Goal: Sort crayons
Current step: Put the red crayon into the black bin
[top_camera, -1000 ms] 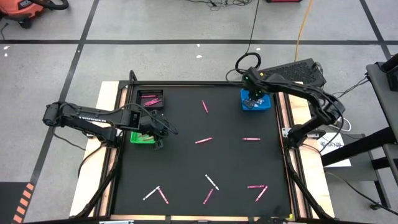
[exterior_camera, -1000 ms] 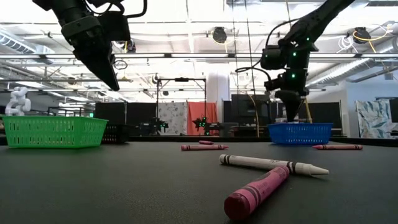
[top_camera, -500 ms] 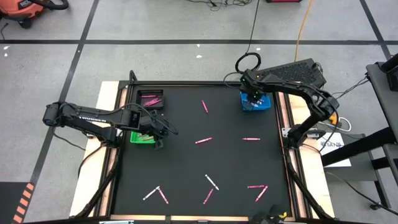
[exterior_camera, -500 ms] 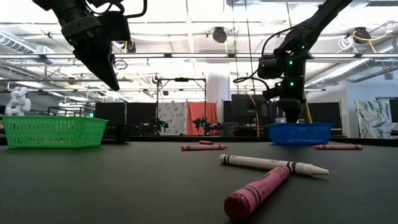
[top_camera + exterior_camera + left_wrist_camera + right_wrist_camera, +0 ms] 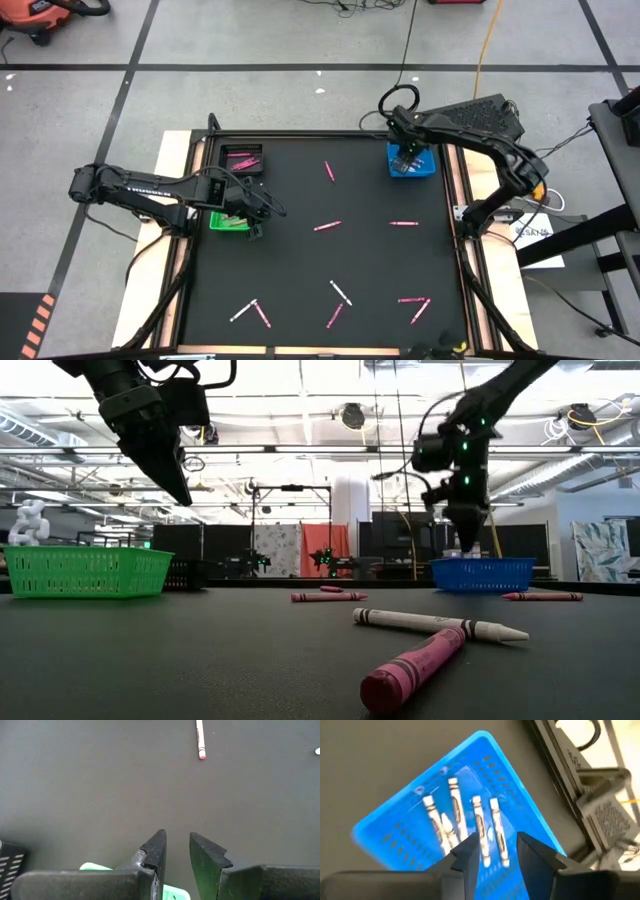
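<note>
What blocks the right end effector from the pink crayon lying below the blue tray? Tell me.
Nothing visible. The right end effector hangs open over the blue tray; the pink crayon lies alone on bare black mat, no other crayon touching it.

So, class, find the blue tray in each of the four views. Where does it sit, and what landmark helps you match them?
High view: blue tray at the mat's far right corner, under the right tool.
Low view: right of centre, on the horizon.
Left wrist view: not in it.
Right wrist view: fills the middle, holding white crayons.
Shared landmark: the right tool above the tray.
</note>
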Tool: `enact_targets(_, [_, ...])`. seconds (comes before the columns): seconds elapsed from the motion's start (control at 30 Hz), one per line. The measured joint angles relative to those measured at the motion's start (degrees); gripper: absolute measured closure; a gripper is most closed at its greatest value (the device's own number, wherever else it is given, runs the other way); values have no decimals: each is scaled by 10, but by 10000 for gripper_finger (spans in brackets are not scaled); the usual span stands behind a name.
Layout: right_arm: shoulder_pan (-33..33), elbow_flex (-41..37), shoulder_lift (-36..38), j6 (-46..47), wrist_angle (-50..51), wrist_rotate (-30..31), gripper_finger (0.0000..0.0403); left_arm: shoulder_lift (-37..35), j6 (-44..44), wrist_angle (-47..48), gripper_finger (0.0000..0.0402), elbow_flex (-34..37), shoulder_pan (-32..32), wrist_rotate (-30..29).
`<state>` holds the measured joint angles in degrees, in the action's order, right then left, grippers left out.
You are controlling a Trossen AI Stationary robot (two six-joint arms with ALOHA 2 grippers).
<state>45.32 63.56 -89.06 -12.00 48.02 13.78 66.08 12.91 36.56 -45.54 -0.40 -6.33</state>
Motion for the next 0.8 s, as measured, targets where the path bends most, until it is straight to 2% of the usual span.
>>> enact_targets(0.17, [-15,45,32,64,96,-53,285,0,2,0,317,0,0,0])
enact_targets(0.37, [-60,39,78,135,188,-120,285,0,2,0,317,0,0,0])
enact_targets(0.47, [-100,28,103,170,219,-142,284,0,2,0,317,0,0,0])
enact_targets(0.8, [-268,-15,178,310,225,-186,288,0,2,0,317,0,0,0])
